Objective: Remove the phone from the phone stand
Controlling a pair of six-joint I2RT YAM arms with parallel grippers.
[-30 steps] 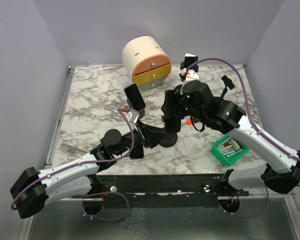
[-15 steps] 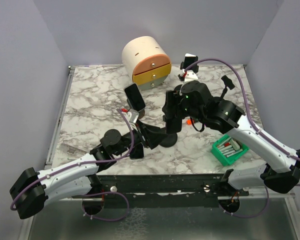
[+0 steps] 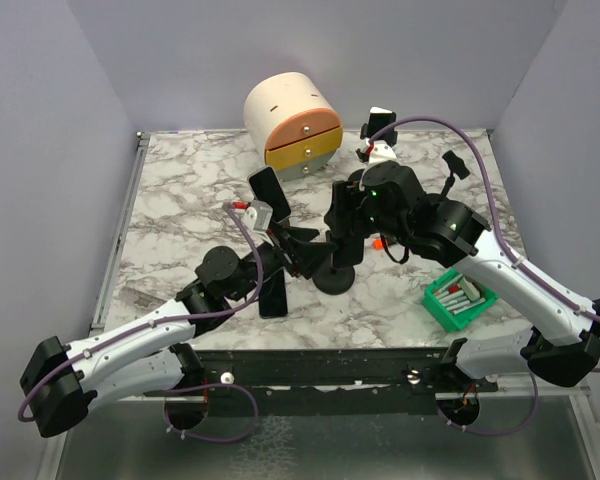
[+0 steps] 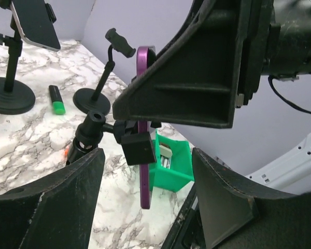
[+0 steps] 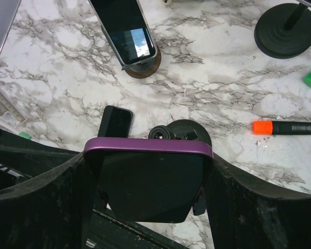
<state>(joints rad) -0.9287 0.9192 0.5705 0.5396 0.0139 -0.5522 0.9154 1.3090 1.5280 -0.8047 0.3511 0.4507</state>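
Observation:
The phone in a purple case (image 5: 147, 179) sits upright in the black clamp (image 4: 139, 147) of a phone stand with a round base (image 3: 333, 279). My right gripper (image 5: 150, 171) reaches down from above and is shut on the phone's two side edges. In the top view my right gripper (image 3: 345, 235) hides most of the phone. My left gripper (image 4: 147, 158) is partly open, high beside the stand, with the phone's thin purple edge (image 4: 143, 124) between its fingers (image 4: 52, 202) but not touching them. It also shows in the top view (image 3: 292, 250).
A black phone (image 3: 273, 295) lies flat near the stand base. Another phone (image 3: 268, 194) leans on a wooden stand. A green bin (image 3: 458, 300) stands at the right front. A drawer unit (image 3: 292, 125) and two more stands (image 3: 380, 128) are at the back. An orange marker (image 5: 282, 127) lies nearby.
My left gripper has lifted, uncovering more of the black phone on the table. The right gripper has stayed on the purple phone.

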